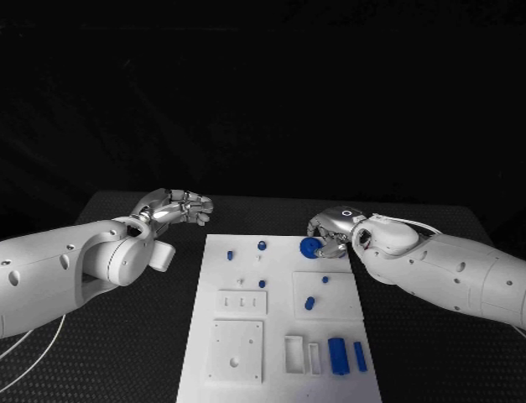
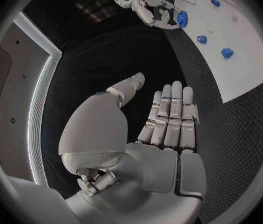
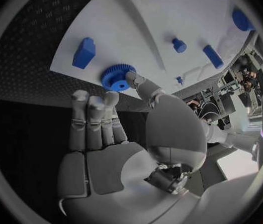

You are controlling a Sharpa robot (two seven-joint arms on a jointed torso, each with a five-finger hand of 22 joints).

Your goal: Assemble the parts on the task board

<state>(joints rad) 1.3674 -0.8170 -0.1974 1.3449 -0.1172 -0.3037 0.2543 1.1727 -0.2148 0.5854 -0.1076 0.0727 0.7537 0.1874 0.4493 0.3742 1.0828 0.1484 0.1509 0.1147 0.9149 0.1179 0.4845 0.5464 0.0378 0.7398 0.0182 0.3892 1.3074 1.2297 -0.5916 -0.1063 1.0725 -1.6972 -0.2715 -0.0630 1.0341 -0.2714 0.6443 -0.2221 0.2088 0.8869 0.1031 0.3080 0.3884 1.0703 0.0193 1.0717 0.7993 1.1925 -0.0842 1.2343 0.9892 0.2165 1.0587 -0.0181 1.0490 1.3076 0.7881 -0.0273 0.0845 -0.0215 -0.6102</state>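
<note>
The blue gear (image 1: 309,246) sits at the far right edge of the white task board (image 1: 245,369), touched only by the thumb tip of the right hand (image 1: 333,228), probably so it can be carried over the plate toward a seat. Other small blue parts (image 1: 338,355) lie or stand on the board. The left hand (image 1: 172,207) hangs off the board's far left corner, fingers straight, close together and holding nothing. The black table (image 1: 130,353) has a textured surface; the room behind is dark.
</note>
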